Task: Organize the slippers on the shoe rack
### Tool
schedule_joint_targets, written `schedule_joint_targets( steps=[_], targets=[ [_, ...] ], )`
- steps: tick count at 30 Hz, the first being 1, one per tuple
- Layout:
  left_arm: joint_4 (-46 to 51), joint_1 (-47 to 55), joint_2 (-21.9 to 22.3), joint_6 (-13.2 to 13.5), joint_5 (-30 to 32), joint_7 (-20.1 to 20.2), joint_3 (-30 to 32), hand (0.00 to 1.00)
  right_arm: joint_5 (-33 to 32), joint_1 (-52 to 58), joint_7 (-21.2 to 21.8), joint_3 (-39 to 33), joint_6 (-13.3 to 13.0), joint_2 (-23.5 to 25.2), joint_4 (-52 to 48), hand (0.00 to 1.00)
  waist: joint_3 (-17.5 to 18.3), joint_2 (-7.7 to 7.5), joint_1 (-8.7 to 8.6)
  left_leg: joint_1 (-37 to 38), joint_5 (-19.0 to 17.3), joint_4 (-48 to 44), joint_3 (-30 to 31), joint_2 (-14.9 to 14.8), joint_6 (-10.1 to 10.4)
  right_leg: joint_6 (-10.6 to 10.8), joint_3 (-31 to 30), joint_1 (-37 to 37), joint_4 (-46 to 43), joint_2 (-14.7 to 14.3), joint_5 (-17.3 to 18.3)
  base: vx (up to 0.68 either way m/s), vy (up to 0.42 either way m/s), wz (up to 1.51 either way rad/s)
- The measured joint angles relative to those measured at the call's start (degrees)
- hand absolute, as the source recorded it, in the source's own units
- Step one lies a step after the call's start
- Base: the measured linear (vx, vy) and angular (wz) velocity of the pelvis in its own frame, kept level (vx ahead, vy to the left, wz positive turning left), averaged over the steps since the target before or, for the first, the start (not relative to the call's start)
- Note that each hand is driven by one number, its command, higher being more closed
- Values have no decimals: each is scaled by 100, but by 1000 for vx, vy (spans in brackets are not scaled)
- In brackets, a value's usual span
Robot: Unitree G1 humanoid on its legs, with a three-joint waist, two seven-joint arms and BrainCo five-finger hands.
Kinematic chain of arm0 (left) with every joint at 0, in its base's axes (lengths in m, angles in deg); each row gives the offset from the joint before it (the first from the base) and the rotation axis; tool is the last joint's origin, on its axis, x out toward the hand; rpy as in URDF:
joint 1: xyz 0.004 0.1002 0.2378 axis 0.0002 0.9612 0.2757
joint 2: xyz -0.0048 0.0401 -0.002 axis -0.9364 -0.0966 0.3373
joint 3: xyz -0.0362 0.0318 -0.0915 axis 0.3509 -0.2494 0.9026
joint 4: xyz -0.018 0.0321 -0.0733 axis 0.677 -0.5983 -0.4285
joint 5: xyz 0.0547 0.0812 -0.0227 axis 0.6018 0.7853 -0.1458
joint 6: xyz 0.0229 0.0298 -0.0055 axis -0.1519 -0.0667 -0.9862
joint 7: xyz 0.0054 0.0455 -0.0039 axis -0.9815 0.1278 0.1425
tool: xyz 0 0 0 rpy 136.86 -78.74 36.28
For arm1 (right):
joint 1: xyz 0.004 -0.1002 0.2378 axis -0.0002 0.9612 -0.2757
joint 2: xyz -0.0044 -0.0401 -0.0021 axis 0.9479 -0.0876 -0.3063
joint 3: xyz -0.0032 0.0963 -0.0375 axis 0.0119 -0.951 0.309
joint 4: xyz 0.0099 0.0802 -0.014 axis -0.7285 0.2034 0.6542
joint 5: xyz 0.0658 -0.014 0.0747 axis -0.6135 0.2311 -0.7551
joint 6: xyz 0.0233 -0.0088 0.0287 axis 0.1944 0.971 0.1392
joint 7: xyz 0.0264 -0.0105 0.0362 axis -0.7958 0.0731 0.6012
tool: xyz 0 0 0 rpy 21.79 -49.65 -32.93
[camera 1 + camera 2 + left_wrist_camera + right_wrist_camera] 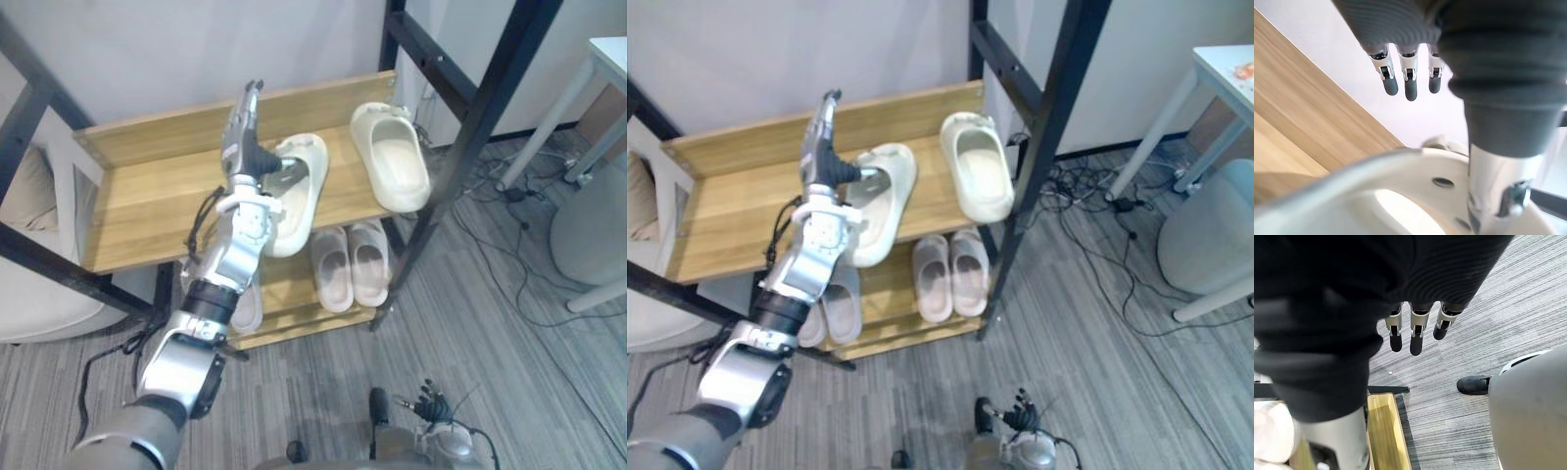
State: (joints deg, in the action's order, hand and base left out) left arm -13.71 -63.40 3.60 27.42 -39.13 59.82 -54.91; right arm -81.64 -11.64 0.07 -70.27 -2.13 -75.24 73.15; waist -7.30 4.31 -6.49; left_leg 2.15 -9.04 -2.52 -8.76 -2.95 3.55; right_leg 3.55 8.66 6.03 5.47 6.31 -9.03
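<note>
Left hand [241, 147] holds its fingers straight, thumb on the cream slipper [299, 208] lying front-to-back, toe toward the wall [147, 49].

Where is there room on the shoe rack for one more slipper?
The top shelf is bare wood from its left end to the left hand. Its right half is crowded: one cream slipper by the hand, a second slipper beside it. The lower shelf holds more slippers.

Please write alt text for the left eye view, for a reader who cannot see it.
The robot's left hand, fingers straight, touches a cream slipper on the wooden rack's top shelf; a second slipper lies beside it, apart.
</note>
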Motion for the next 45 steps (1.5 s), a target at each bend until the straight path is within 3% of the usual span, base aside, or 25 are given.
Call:
schedule_joint_targets(
  steps=[5, 17, 27, 36, 45],
  targets=[
    [670, 392, 162, 33, -104, -30, 68, 0, 1, 65, -14, 77, -7, -6, 0, 0, 84, -51, 54, -17, 2, -43, -4, 1, 0, 0, -16, -1, -16, 6, -4, 0, 0, 0],
    [1801, 1681, 773, 555, -2171, 35, 346, 0, 8, 300, -39, 113, 113, 0, -12, 0, 412, -126, 341, -114, 74, -75, 147, -7, 7, -6, 132, -48, 11, 52, -13, -13, -11, 7],
    [1853, 2722, 922, 802, -3682, 778, 38, 0, 6, 294, -34, 295, 245, 1, 28, 0, 488, -251, 425, -18, 144, 41, 342, -13, 30, -8, 376, -220, 17, 47, -1, -30, -18, 10],
    [1455, 2843, 918, 924, -4013, 1126, -424, 0, -2, 140, -47, 297, 279, -1, 293, 0, 506, -288, 415, -4, 241, 175, 513, -76, 91, -46, 600, -215, 16, -14, 60, 21, -20, 9],
    [1072, 2517, 847, 1040, -4037, 1149, -894, 0, -3, 10, -72, 302, 283, 50, 497, 0, 541, -390, 391, -4, 247, 171, 544, -55, 92, -44, 619, -216, 18, -7, 65, 15, -2, 2]
  ],
)
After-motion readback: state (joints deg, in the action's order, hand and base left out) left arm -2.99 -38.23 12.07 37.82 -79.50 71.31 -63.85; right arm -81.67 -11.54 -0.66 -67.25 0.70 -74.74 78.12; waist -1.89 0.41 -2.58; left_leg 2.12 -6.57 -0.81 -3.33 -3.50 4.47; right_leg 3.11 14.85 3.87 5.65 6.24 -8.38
